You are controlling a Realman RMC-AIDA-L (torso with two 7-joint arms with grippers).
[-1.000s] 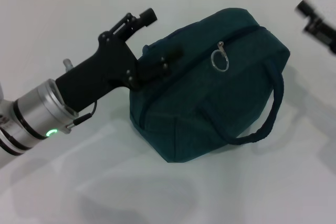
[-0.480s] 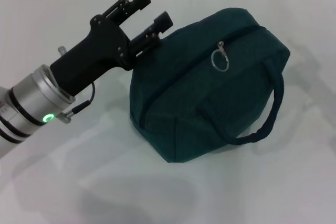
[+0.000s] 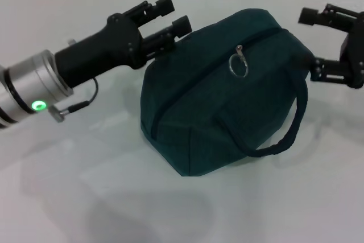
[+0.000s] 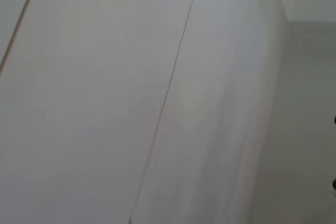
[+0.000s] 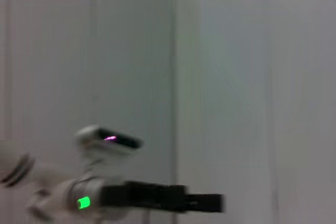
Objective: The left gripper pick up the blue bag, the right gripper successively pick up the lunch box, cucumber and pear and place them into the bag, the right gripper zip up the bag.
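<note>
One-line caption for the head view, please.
Zipped blue bag on the white table, the left pincer open at its left end, the right pincer open by its right end.

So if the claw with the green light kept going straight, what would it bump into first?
Probably nothing: the left claw points up and right, past the blue bag's top edge. Depth is unclear, so it might graze the fabric.

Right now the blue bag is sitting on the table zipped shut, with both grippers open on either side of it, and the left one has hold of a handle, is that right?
Not quite. In the head view the left gripper holds nothing; it hangs open beside the blue bag, clear of the handle. The rest stands: bag zipped shut on the table, right gripper open on the other side.
</note>
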